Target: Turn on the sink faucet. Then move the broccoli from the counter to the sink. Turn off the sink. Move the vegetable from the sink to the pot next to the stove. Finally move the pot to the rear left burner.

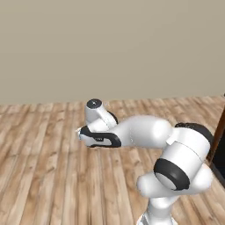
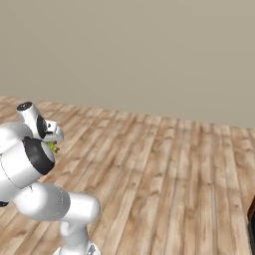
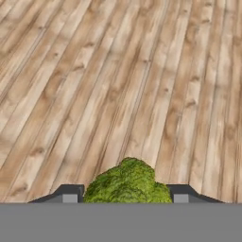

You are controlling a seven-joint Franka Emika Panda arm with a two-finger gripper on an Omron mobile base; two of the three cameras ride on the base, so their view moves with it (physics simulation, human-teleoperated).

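In the left base view our arm (image 1: 145, 132) folds across bare wooden floor (image 1: 44, 176) with a plain beige wall (image 1: 110, 44) behind; at the right edge stands a dark upright edge we cannot identify. In the right base view a scrap of green, the broccoli (image 2: 52, 146), peeps out beside the wrist, just below the hand, so the vegetable rides with us, off the worktop and clear of the floor.

In the hand view the broccoli (image 3: 127, 184) sits squarely between the two dark fingertips (image 3: 70, 193), and the claw (image 3: 126, 194) pinches it from both sides, jaws partly spread around the floret. It lies straight ahead of the claw, centred, its rounded crown pointing away from the hand; we see no clear long axis.

We judge this a carry between stations. Neither sink nor pot lies ahead of the claw here, just floor planks, so the base must bring one within reach before any release.
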